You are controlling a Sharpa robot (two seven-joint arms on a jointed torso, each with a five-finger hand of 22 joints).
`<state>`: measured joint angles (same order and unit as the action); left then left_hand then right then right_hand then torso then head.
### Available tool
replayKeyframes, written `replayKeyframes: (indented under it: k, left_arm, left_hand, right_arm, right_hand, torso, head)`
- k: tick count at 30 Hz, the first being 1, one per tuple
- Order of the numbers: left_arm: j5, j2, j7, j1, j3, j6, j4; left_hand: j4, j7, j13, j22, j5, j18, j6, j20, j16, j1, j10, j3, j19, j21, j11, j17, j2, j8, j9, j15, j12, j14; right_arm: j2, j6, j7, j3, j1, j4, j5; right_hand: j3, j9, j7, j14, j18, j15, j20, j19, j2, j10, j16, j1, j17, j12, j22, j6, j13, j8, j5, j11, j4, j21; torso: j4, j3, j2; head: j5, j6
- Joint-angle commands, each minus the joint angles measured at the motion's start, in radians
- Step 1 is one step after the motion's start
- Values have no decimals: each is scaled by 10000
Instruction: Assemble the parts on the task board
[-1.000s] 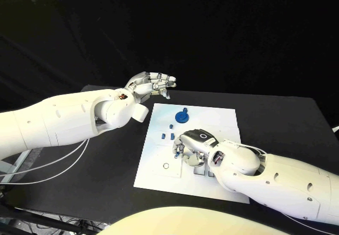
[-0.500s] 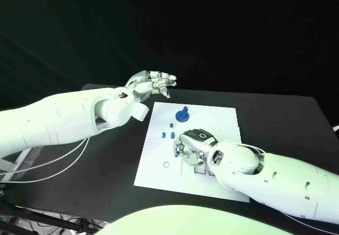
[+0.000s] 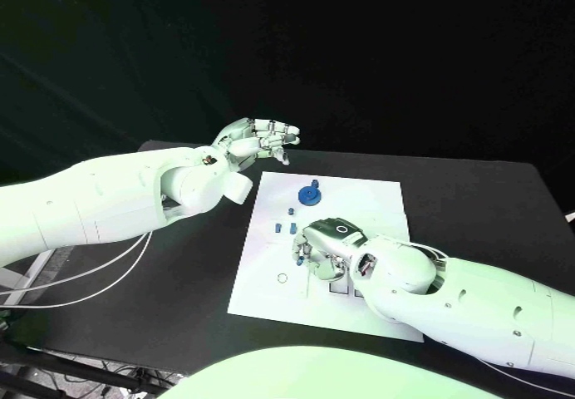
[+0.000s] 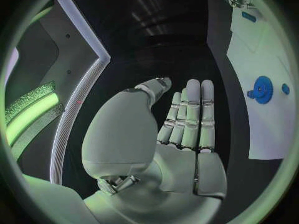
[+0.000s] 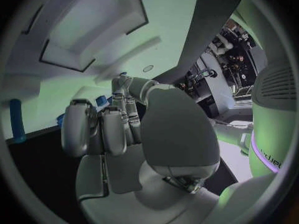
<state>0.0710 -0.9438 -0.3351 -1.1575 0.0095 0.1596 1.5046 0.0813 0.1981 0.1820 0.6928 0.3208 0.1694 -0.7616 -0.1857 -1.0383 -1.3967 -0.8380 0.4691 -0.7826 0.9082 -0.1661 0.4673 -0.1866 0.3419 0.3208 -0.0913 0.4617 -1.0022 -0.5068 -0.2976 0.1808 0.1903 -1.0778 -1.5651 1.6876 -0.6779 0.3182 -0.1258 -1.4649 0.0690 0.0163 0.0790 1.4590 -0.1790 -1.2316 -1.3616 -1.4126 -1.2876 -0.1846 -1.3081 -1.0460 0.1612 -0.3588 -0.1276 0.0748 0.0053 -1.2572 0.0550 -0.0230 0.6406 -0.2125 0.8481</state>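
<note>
The right hand (image 3: 321, 248) sat curled low on the white task board (image 3: 371, 199) in the frame's middle; what it gripped, I cannot tell. Small blue parts (image 3: 285, 227) lay beside it. A round blue gear (image 3: 309, 196) stood farther up. The left hand (image 3: 258, 140) hung open, upper left, above the desk (image 3: 479, 208).

no readable text, no labels, no brands, no numbers on anything except some dark lettering on the robot's white body

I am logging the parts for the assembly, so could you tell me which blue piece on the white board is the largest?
The round blue gear near the board's far edge; the small blue pegs closer to the right hand are much smaller.
</note>
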Motion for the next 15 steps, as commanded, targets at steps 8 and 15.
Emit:
replayKeyframes:
  k: [8,15]
  left_arm:
    - [-27,1,-15,-10,7,-167,-6]
    - [-25,1,-14,-10,7,-150,-15]
  left_hand:
    - [72,398,13,-30,4,142,91,-21,-66,36,84,-1,-67,-94,-25,-19,22,79,13,7,90,98]
    - [73,397,12,-37,4,142,98,-20,-68,24,93,5,-72,-104,-25,-21,30,90,12,8,101,105]
  right_arm:
    - [68,456,-14,59,32,90,28]
    - [31,256,-48,67,31,98,-97]
  right_hand:
    - [430,105,-70,-438,-66,-27,78,-74,-36,22,85,760,89,295,-1786,235,17,78,-46,-117,74,233]
    - [760,-117,-343,-329,91,-326,324,-448,-501,1095,254,1300,356,1038,-1518,1230,-270,833,442,253,408,1256]
  torso:
    - [4,6,0]
    - [5,1,-6]
  head:
    - [-5,19]
    - [0,17]
